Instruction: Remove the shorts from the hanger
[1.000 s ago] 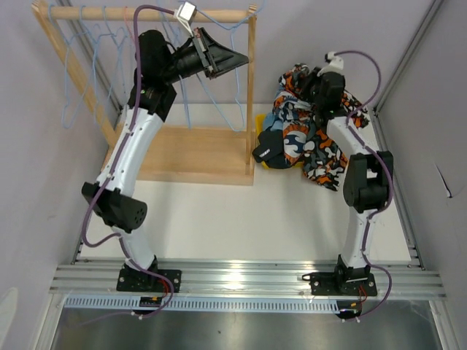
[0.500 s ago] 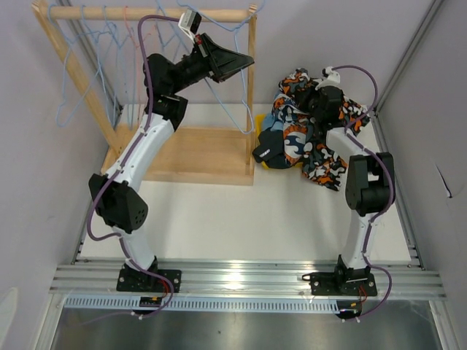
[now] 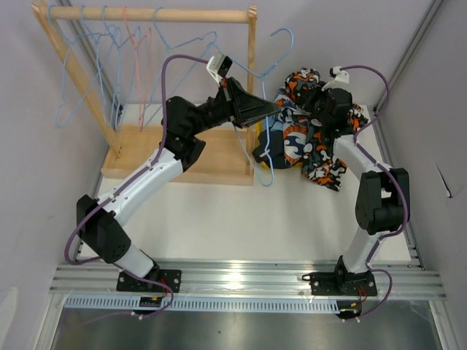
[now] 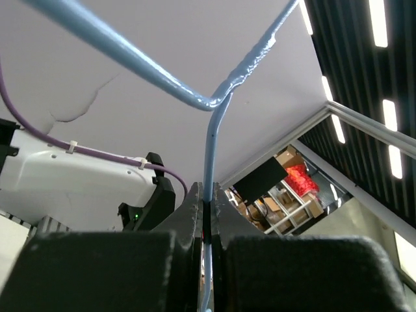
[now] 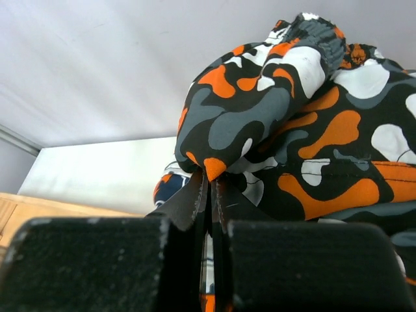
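Note:
My left gripper (image 3: 257, 111) is shut on a bare light blue wire hanger (image 3: 267, 149), held off the rack beside the pile; in the left wrist view the wire (image 4: 209, 149) runs up from between my shut jaws (image 4: 207, 198). The shorts lie in a heap at the back right: the orange-black-white blotch print pair (image 3: 315, 149), a blue-and-orange print pair (image 3: 283, 117), a dark grey pair (image 3: 268, 149) and a bit of orange (image 3: 260, 121). My right gripper (image 3: 315, 98) is shut on a fold of the blotch print shorts (image 5: 286, 117), pinched at my fingertips (image 5: 209, 179).
The wooden rack (image 3: 153, 13) stands at the back left on its board base (image 3: 182, 154), with several empty wire hangers (image 3: 109, 44) on the rail. A grey wall runs behind, and metal rails line the right side (image 3: 394, 175).
My left arm has swung right and down, carrying the blue hanger off the rack rail to the edge of the shorts heap. My right gripper has shifted slightly in the heap.

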Controlling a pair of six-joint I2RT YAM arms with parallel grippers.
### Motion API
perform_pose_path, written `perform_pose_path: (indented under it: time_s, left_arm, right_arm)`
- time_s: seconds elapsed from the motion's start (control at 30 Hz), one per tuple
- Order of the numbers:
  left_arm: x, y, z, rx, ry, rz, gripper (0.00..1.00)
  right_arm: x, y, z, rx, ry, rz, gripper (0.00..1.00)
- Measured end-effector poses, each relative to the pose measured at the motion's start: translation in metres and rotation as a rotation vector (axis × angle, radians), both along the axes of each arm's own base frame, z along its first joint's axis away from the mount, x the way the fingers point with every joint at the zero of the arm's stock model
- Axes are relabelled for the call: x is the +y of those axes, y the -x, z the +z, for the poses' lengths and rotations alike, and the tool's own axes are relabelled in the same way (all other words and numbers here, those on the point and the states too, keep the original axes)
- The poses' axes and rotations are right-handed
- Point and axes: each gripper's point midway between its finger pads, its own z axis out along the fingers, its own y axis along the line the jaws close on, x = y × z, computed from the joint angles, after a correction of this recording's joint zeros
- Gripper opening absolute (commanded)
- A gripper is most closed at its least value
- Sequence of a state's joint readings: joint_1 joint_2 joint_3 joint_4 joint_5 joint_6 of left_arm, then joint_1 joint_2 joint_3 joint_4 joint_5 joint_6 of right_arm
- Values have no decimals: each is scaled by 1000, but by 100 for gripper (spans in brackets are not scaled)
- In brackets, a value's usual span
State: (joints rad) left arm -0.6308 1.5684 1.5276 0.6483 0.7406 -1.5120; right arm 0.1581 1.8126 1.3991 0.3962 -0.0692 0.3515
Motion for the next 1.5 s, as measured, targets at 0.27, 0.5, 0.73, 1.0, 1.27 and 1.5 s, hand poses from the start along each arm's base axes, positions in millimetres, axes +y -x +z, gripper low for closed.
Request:
perform_pose_path:
  time_s: [0.27,0.5,0.73,1.0,1.27,1.5]
  left_arm:
    - [15,5,-8,30,87,12,0]
    - [20,-31,5,45,167,-7,0]
    - [45,-102,10,69,192,68,0]
    - [66,-155,19,34,219,100,0]
    - [71,-180,-17,158,222,116,0]
    - [77,-192,-56,258,225,163,0]
  right_arm:
    - [1,17,5,-3,17,-12,0]
    - [7,24,-1,10,20,-5,0]
    - [8,30,-5,10,35,-1,0]
    - [25,34,-6,1,59,30,0]
    - [46,46,-31,30,75,63,0]
    - [40,57,-44,60,85,38,0]
